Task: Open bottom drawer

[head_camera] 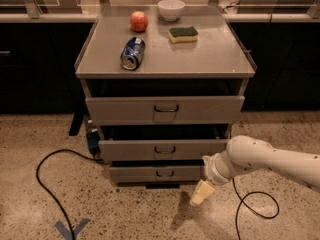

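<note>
Right of the bottom drawer (135, 174) hang the jaws — open — floor cable (260, 217) beside.

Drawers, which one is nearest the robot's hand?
The bottom drawer, the lowest with the slimmest front. The gripper hangs by its right end, near the floor; the other two sit higher.

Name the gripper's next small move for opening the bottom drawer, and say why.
Probably shift left and down: the gripper hangs by the right end of the bottom drawer, clear of its handle, which it must reach first.
</note>
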`<action>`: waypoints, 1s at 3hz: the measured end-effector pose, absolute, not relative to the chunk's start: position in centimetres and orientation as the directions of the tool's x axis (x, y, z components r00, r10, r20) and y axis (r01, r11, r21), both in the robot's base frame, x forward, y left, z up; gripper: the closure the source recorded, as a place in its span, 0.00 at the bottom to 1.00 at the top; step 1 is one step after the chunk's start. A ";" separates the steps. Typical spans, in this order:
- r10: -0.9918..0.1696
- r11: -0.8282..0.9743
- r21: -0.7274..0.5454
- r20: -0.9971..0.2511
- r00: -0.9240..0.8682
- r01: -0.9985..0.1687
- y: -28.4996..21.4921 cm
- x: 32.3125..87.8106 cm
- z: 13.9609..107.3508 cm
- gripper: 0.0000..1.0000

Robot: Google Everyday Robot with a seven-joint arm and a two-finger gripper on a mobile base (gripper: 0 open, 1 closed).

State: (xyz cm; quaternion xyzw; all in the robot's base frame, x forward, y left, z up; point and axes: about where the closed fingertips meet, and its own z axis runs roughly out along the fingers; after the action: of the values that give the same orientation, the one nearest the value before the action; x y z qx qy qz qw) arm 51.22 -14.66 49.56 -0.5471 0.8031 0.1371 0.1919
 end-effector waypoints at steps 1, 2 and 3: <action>-0.829 0.358 0.013 -0.456 -0.324 -0.934 -14.1 50.7 48.4 0.00; -0.827 0.320 0.011 -0.484 -0.285 -0.948 -11.7 49.1 44.5 0.00; -0.810 0.291 -0.015 -0.536 -0.237 -0.957 -7.9 49.1 40.6 0.00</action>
State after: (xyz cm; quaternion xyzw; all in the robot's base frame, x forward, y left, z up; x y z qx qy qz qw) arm 49.06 -7.95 40.57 -0.5736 0.7701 0.1603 0.2286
